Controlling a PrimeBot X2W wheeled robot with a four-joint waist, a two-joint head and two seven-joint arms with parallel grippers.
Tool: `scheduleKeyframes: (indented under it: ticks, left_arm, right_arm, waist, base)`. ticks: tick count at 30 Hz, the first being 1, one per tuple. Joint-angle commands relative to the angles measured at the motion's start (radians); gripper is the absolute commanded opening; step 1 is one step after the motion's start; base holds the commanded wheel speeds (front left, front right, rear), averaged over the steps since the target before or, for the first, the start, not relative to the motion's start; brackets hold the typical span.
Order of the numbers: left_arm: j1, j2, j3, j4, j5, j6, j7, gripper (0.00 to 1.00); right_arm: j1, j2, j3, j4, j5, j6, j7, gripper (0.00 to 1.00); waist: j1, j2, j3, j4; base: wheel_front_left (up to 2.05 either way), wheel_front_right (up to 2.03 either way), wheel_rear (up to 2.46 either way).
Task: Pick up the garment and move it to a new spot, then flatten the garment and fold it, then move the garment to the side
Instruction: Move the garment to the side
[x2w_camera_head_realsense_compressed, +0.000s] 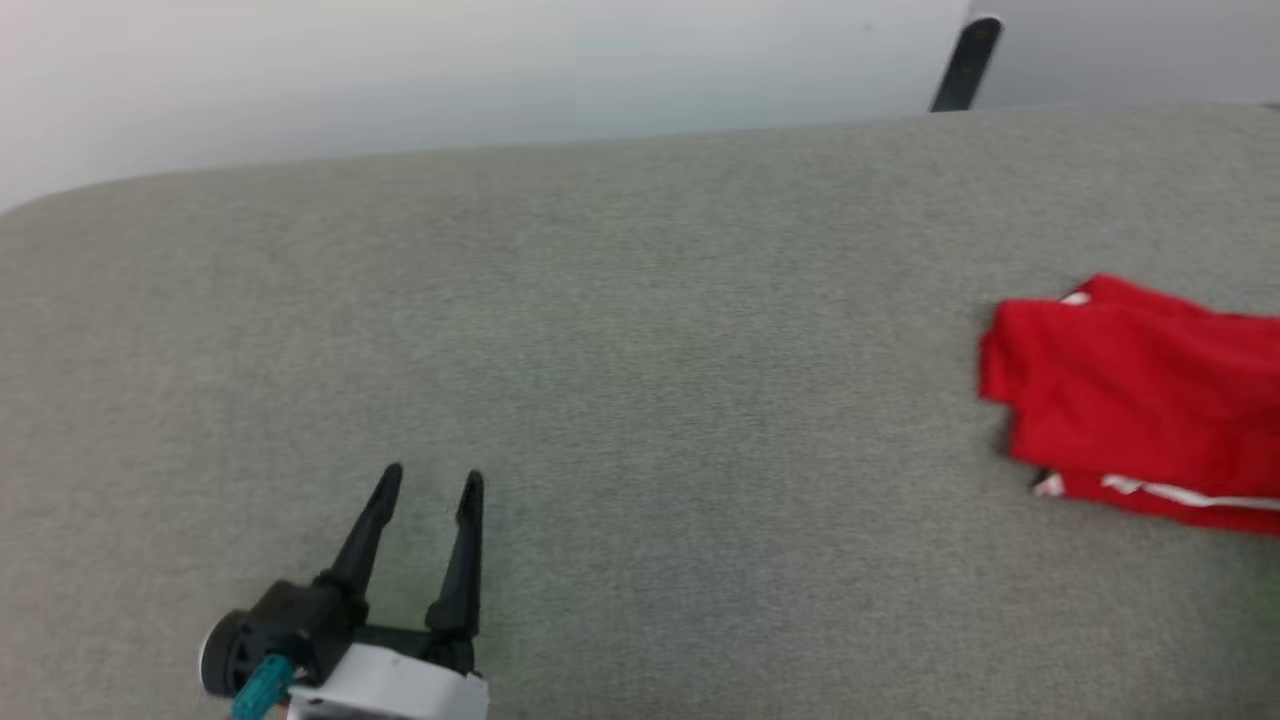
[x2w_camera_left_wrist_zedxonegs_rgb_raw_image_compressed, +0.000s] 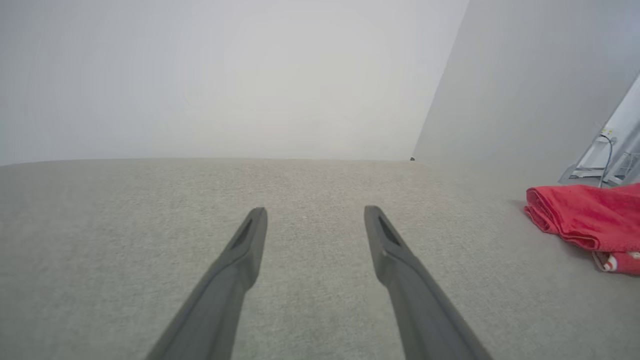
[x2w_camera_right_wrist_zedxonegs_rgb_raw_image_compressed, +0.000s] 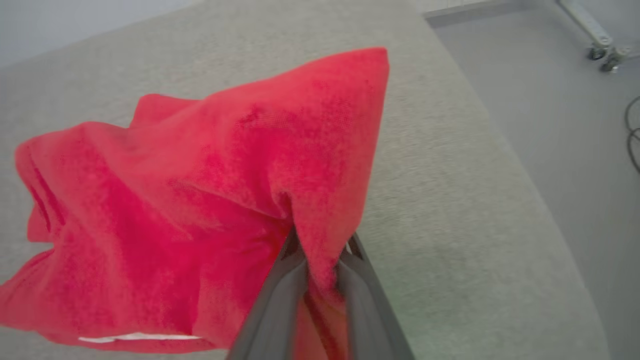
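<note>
Far right of the worktop (x2w_camera_head_realsense_compressed: 600, 300), near its edge, is where the garment (x2w_camera_head_realsense_compressed: 1130, 400) sits. It's red and stacked in layers, with a strip of white trim (x2w_camera_head_realsense_compressed: 1180, 492) along the near side. The head view's frame cuts part of it off.

Right end effector (x2w_camera_right_wrist_zedxonegs_rgb_raw_image_compressed: 322, 245): nearly closed, pinching a ridge of red cloth between its fingers. Right wrist view has the fabric tented up from the pinch and draping away to one side. So the grip is on a fold, several layers I think, not a single edge. That makes sense if the aim is to carry the bundle as one piece without it falling open. Can't tell whether the far part is off the surface or dragging on it.

Left end effector (x2w_camera_head_realsense_compressed: 432, 475): spread wide, nothing in it, held over bare grey fabric well apart from the garment. My read: still moving, but out of the way so one arm can do the move.

Stage guess: the layered look suggests folding is done and this is the move to the side. It could equally be the first pickup of a bunched shirt; can't settle that from here.

Risk: the pinch is close to the worktop's rounded corner, with the floor (x2w_camera_right_wrist_zedxonegs_rgb_raw_image_compressed: 575, 150) just beyond. If layers slip, part of it goes over the edge. I'd lift slowly and keep travel short.
</note>
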Motion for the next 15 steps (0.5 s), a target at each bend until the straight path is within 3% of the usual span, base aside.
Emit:
scheduleKeyframes:
  ticks: [1, 7, 15]
  left_arm:
    - [-0.026, 0.010, -0.011, -0.008, 0.006, -0.004, 0.000, 1.00]
    - [-0.096, 0.037, -0.053, -0.012, 0.000, -0.003, 0.000, 1.00]
    - [-0.170, 0.067, -0.084, -0.026, -0.004, -0.003, 0.000, 1.00]
  right_arm:
    - [-0.017, -0.020, -0.021, 0.014, -0.016, -0.002, -0.029, 0.00]
    - [-0.090, -0.083, -0.040, 0.058, -0.089, -0.002, -0.106, 0.00]
    - [-0.204, -0.115, 0.004, 0.109, -0.211, -0.002, -0.184, 0.00]
  waist:
    - [0.0000, 0.0000, 0.023, -0.036]
    - [0.0000, 0.0000, 0.082, -0.049]
    - [0.0000, 0.0000, 0.151, -0.039]
  base:
    - [0.00, 0.00, 0.00]
    - [0.00, 0.00, 0.00]
    - [0.00, 0.00, 0.00]
